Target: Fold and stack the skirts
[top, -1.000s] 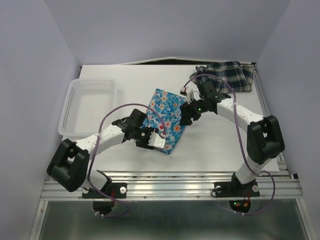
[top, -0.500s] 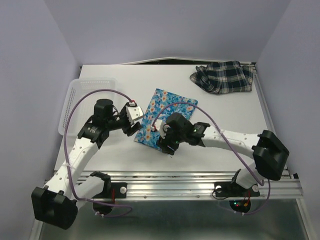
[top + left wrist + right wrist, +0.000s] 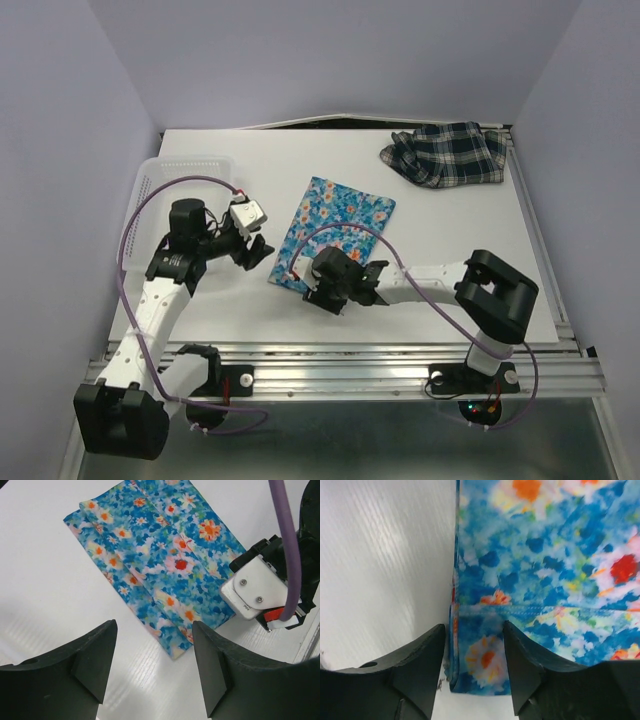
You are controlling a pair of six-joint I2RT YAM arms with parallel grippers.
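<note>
- The floral skirt [image 3: 340,225] lies folded into a slanted rectangle in the middle of the white table [image 3: 450,240], flat, with its layered edges visible along the near-left side.
- The left gripper [image 3: 257,250] hovers just beside the skirt's left edge, above bare table and apart from the cloth.
- Its jaws stand wide open and hold nothing; the left wrist view shows both dark fingers [image 3: 95,665] spread, with only table and the skirt's near corner under the gap.
- The right gripper [image 3: 472,627] sits low at the skirt's near corner, its arm stretched along the near side of the table.
- Its jaws are parted about halfway and straddle the skirt's near edge; the cloth lies flat beneath and between the fingers, which have not closed on it.
- A stitched hem line crosses the fabric just ahead of the right fingers.
- The plaid skirt [image 3: 447,153] sits bunched and unfolded at the table's far right corner, well apart from the floral skirt and from both grippers.
- A white lattice basket [image 3: 160,175] stands at the far left of the table, partly hidden behind the left arm.
</note>
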